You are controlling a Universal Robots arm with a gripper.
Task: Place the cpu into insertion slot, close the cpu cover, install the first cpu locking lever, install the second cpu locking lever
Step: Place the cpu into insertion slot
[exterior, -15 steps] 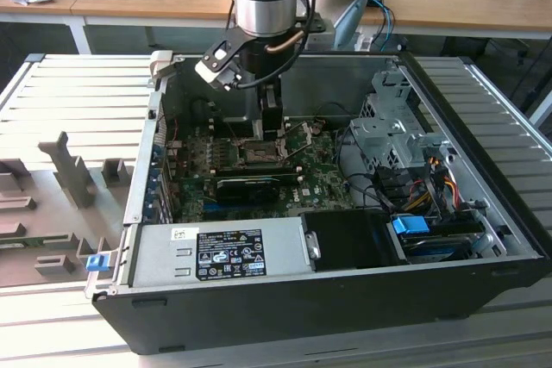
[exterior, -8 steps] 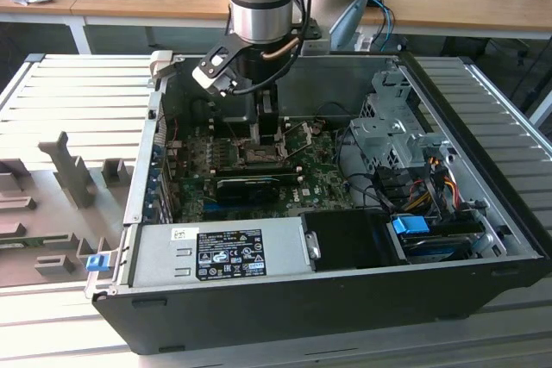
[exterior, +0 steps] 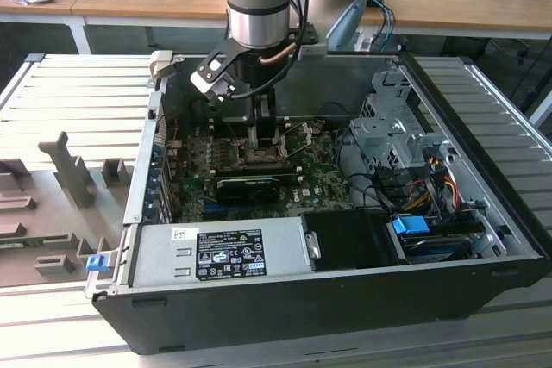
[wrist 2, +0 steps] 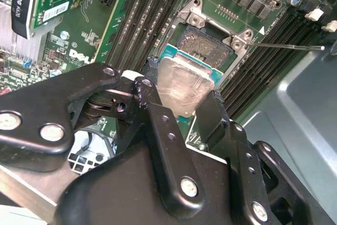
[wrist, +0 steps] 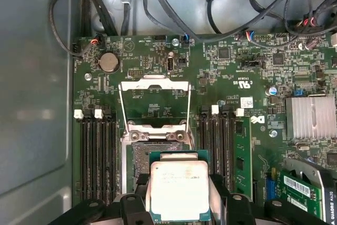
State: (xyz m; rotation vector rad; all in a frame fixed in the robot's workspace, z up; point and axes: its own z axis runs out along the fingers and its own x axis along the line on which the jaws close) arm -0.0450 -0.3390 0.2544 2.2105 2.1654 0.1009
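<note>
Pincer (wrist 2: pixel 181 90) pinches the cpu (wrist: pixel 179 191) by two opposite edges, holding it level over the insertion slot (wrist: pixel 141 154), whose cpu cover (wrist: pixel 152 84) stands swung open to admit it.

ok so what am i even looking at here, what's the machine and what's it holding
A robot arm reaches down into an open computer case. The exterior view is from a camera off the arm; both wrist views come from cameras riding on it, looking past its black jaws at the green motherboard. The jaws are shut on the cpu, a small silvery chip, held over the slot. The cover is swung open.
</note>
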